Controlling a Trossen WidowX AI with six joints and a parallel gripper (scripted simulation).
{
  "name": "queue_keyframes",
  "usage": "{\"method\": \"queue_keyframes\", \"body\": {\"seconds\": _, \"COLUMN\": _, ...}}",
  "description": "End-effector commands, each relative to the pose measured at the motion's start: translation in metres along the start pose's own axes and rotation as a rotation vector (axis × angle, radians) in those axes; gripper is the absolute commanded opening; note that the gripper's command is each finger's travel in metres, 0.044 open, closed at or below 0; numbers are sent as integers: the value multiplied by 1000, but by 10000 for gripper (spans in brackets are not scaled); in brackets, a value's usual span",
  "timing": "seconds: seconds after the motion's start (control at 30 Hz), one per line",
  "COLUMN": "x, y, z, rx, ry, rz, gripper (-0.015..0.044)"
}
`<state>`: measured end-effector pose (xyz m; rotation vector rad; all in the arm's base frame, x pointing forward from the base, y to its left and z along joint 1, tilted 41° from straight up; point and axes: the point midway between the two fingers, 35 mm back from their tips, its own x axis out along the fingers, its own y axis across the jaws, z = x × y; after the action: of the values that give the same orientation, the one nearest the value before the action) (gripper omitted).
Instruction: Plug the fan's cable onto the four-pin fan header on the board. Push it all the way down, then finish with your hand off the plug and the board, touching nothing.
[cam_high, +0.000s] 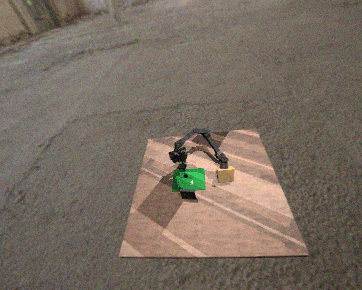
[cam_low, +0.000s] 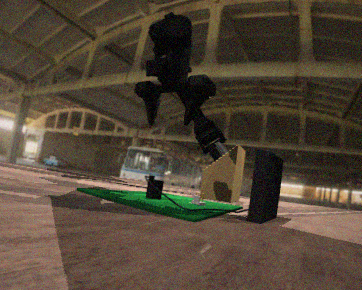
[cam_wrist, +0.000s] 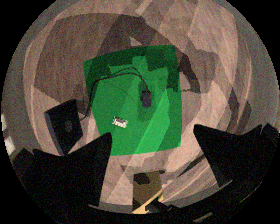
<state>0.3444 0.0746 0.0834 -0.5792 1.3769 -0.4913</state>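
Note:
The green board (cam_high: 200, 173) (cam_low: 112, 197) (cam_wrist: 171, 132) lies flat. The black plug (cam_low: 154, 189) (cam_wrist: 146, 98) stands upright on it; what is under the plug is hidden. A small white part with several pins, like a header (cam_low: 199, 203) (cam_wrist: 120, 122), sits apart from the plug, with nothing on it. The thin black cable (cam_wrist: 93, 95) curves from the plug to the black fan (cam_high: 189, 195) (cam_low: 265, 185) (cam_wrist: 65, 126) beside the board. My gripper (cam_low: 169, 123) (cam_wrist: 154, 133) is wide open and empty, well above the plug and board, touching neither.
A tan block (cam_high: 225, 174) (cam_low: 215, 175) (cam_wrist: 147, 187) stands beside the board, near the arm's base. The arm arches from there over the board. The wooden table top (cam_high: 225, 235) carries everything, with striped shadows across it.

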Motion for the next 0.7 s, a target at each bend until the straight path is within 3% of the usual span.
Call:
{"method": "queue_keyframes", "body": {"seconds": 0.0, "x": -2, "y": 0, "z": 1, "rx": 41, "ry": 0, "rz": -9, "gripper": 440}}
{"method": "queue_keyframes", "body": {"seconds": 0.13, "x": 14, "y": 1, "z": 3, "rx": 41, "ry": -1, "rz": -8, "gripper": 440}}
{"method": "queue_keyframes", "body": {"seconds": 0.37, "x": 96, "y": -2, "z": 1, "rx": 42, "ry": -2, "rz": -13, "gripper": 440}}
{"method": "queue_keyframes", "body": {"seconds": 0.67, "x": 103, "y": -2, "z": 1, "rx": 42, "ry": -2, "rz": -13, "gripper": 440}}
